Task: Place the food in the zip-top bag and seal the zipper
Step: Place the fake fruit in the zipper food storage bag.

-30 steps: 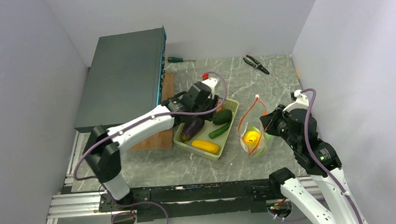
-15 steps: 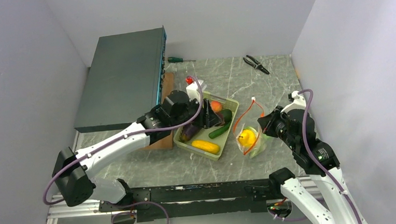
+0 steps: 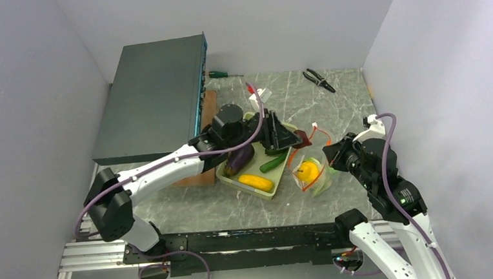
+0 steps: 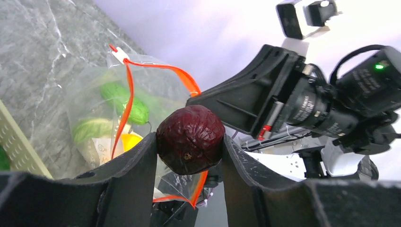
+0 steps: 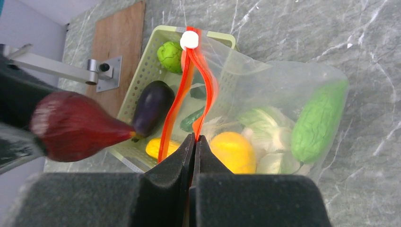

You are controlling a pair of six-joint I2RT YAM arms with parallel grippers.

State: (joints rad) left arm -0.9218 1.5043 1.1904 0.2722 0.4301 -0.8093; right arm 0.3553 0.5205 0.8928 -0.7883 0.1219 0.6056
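Observation:
My left gripper (image 3: 297,138) is shut on a small dark purple-red piece (image 4: 190,139) and holds it in the air just left of the bag's mouth. The clear zip-top bag (image 3: 312,174) lies right of the tray. Its red-orange zipper strip (image 5: 187,90) stands open, with the white slider tab (image 5: 189,40) at the far end. My right gripper (image 5: 195,142) is shut on one side of that strip about midway along. Inside the bag are an orange-yellow round piece (image 5: 234,152), a pale green-white cabbage (image 5: 265,137) and a bright green piece (image 5: 319,120).
A pale green tray (image 3: 279,181) holds an eggplant (image 3: 239,159), a yellow squash (image 3: 255,181) and a green cucumber (image 3: 272,164). A dark grey box (image 3: 154,96) and a wooden board (image 3: 194,175) stand at the left. Pliers (image 3: 318,80) and a screwdriver (image 3: 222,74) lie at the back.
My left gripper has come off the tray's far end with the dark piece and swung right to the bag's mouth. My right gripper has kept its hold on the strip.

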